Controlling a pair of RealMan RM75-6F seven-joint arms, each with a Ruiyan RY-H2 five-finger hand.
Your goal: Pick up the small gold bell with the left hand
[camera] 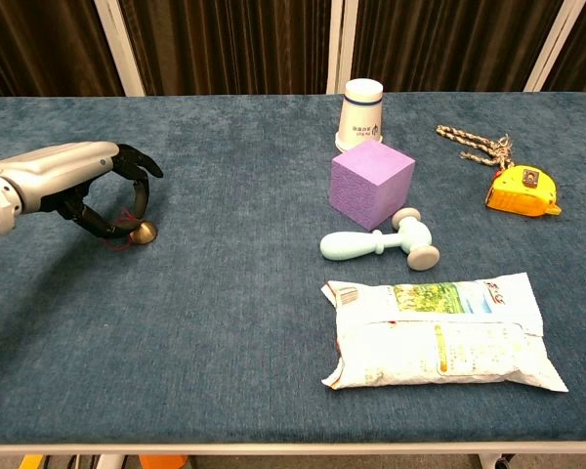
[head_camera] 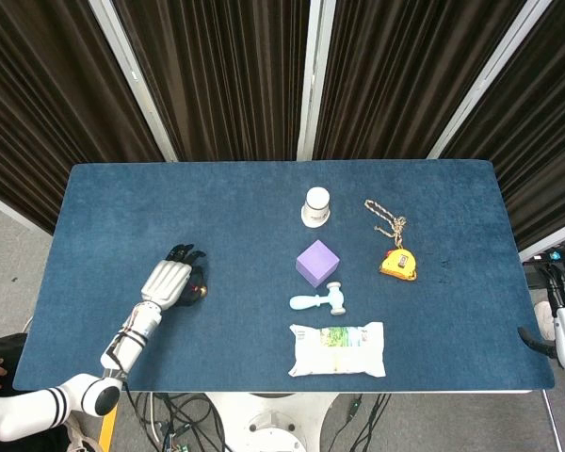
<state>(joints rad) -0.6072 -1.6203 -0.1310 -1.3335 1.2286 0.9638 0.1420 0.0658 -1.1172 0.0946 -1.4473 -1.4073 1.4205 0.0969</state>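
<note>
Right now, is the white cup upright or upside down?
Upside down: the white cup stands on its wide rim on the table, narrow closed base up.

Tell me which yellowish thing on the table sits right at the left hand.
The small gold bell, under the curled fingers of the left hand at the table's left. The other, the yellow tape measure, lies far off at the right.

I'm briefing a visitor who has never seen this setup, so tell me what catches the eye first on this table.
First is the left hand at the table's left side, fingers curled over the small gold bell, which sits at the fingertips on the blue cloth. Next is the cluster right of centre: a purple cube with a white paper cup behind it, and a pale toy hammer and a white snack bag in front. A yellow tape measure lies far right.
</note>
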